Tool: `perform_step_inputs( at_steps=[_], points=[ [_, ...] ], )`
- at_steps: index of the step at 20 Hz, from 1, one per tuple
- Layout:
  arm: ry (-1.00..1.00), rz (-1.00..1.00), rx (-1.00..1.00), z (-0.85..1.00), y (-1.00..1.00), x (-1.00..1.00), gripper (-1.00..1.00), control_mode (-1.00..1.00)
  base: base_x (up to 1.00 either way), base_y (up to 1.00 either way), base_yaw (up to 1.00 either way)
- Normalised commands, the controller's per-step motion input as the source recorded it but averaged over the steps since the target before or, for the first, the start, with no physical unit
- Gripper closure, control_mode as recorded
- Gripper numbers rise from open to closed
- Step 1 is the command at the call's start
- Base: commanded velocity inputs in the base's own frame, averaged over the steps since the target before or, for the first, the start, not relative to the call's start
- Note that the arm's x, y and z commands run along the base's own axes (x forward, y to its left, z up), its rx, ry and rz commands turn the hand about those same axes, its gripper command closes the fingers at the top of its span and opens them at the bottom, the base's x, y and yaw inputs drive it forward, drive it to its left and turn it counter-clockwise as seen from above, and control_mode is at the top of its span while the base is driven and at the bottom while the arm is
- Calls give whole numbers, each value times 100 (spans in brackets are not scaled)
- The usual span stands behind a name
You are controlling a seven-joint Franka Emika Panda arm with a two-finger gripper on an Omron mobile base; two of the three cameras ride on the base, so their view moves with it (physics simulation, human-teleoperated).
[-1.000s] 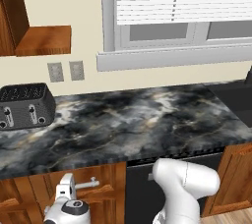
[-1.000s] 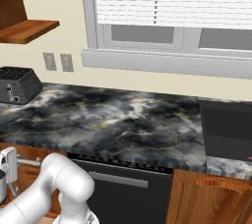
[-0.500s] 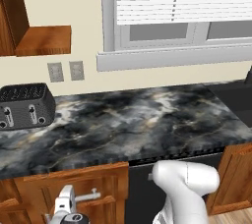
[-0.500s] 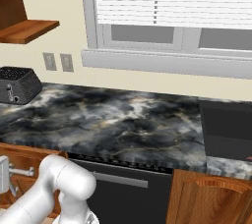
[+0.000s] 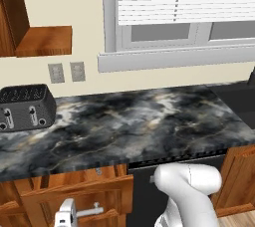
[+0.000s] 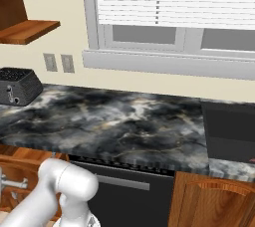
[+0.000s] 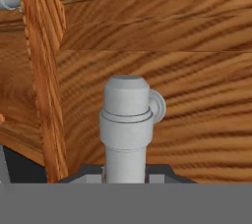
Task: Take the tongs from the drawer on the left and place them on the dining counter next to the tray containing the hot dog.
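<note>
Left base view: the end effector (image 5: pixel 64 219) sits low under the marbled worktop (image 5: pixel 139 121), at the silver bar handle (image 5: pixel 92 212) of the drawer (image 5: pixel 74 191). Against 1 second ago, both handle and end effector have dropped lower in the picture and the drawer front stands out from the cabinet face. I judge the drawer is being pulled open.

Right base view: the handle (image 6: pixel 12 183) pokes in at the left edge, lower than before, which fits the same pull.

Hand view: the end effector (image 7: pixel 125 179) is clamped tight on the handle (image 7: pixel 125 120), with the drawer front (image 7: pixel 187 95) close behind. Only part of the drawer's inside shows, so I cannot tell where the tongs lie. More pulling looks needed before reaching in.
</note>
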Motion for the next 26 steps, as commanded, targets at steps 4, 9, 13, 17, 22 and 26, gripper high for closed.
perform_step_inputs(
  at_steps=[4,9,13,17,22,26],
  points=[
    [2,0,0,0,0,-26,100,-100,0,0,0],
    [0,0,0,-3,0,-8,100,-100,0,0,0],
    [-1,0,0,0,0,-6,-100,-100,0,0,0],
    [0,0,0,0,0,-13,-100,-100,0,0,0],
    [-3,0,0,13,0,-25,-100,-100,0,0,0],
    [-1,0,0,41,0,-29,-100,-100,0,0,0]
  ],
)
